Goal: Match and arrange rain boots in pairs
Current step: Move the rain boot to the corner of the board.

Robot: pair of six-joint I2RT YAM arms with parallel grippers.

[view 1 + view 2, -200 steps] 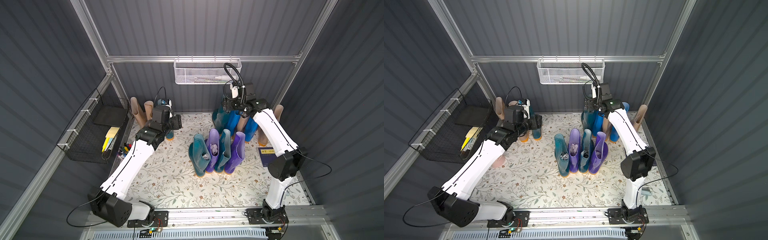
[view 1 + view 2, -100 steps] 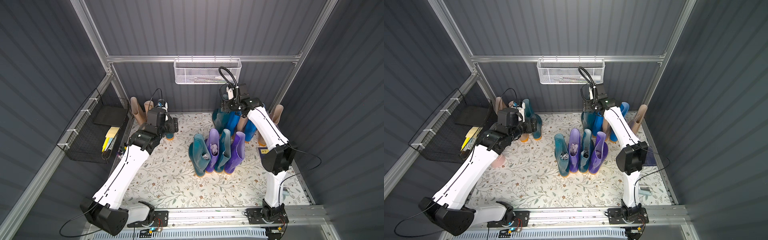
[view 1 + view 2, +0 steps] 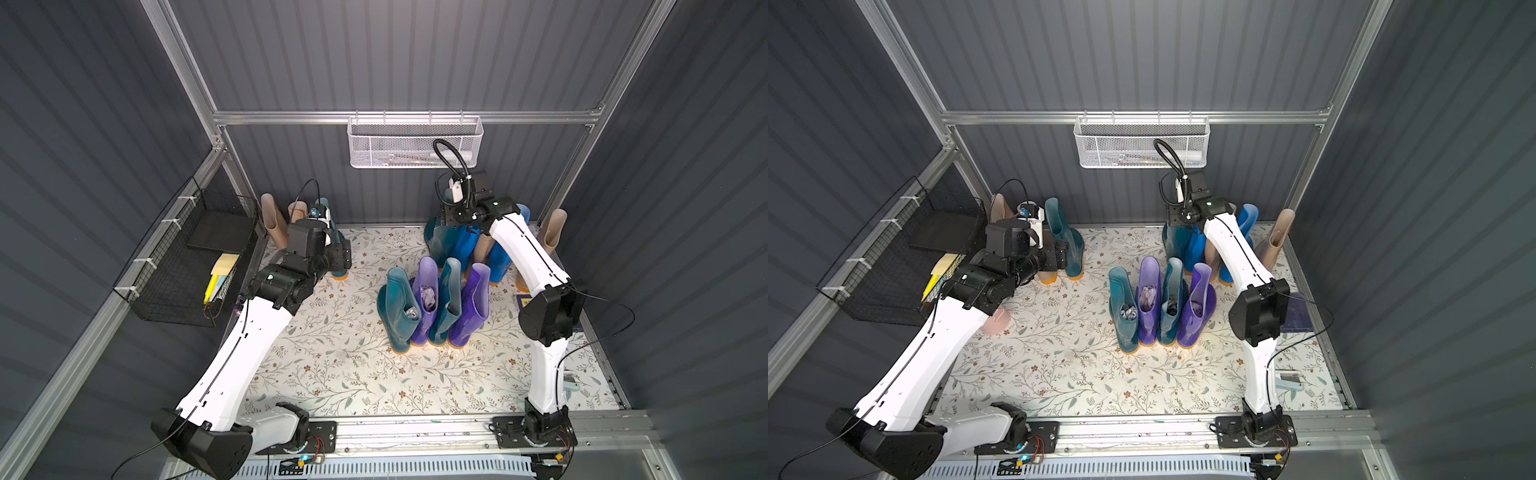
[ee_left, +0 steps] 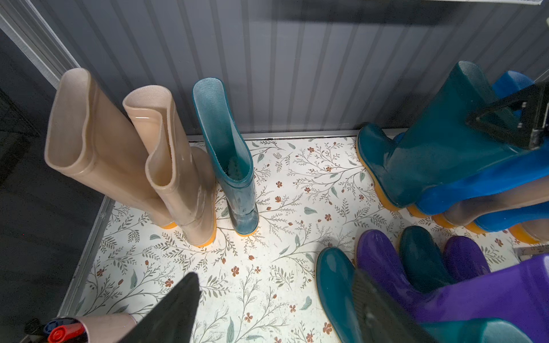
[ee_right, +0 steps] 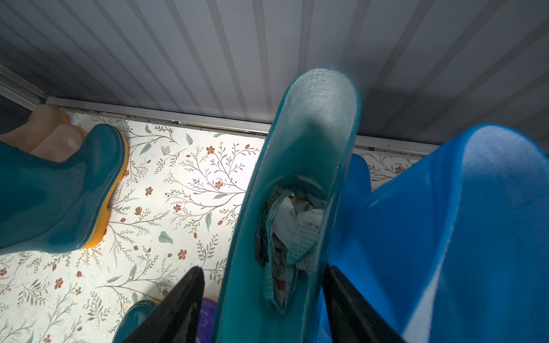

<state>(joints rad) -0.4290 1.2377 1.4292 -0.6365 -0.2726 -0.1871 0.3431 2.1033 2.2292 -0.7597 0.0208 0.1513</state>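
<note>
Teal, purple, teal, purple: in both top views four rain boots [image 3: 428, 272] stand in a mixed row mid-floor. Left wrist view: the left gripper [image 4: 274, 274] gapes wide over bare floral mat [image 4: 297, 184], facing two beige boots [image 4: 98, 142] and a lone teal boot [image 4: 234, 166] upright by the back wall [image 4: 297, 74]. Right wrist view now: the right gripper [image 5: 263, 270] straddles a paper-stuffed teal boot [image 5: 306, 142], jaws apart, a sliver of gap on one side, bright blue boot [image 5: 460, 222] just beside.

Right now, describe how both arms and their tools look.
Both arms have white shells with black joints and bases: left arm, right arm. Black cables loop above both wrists. The left tool and right tool have dark, tapered fingers.
</note>
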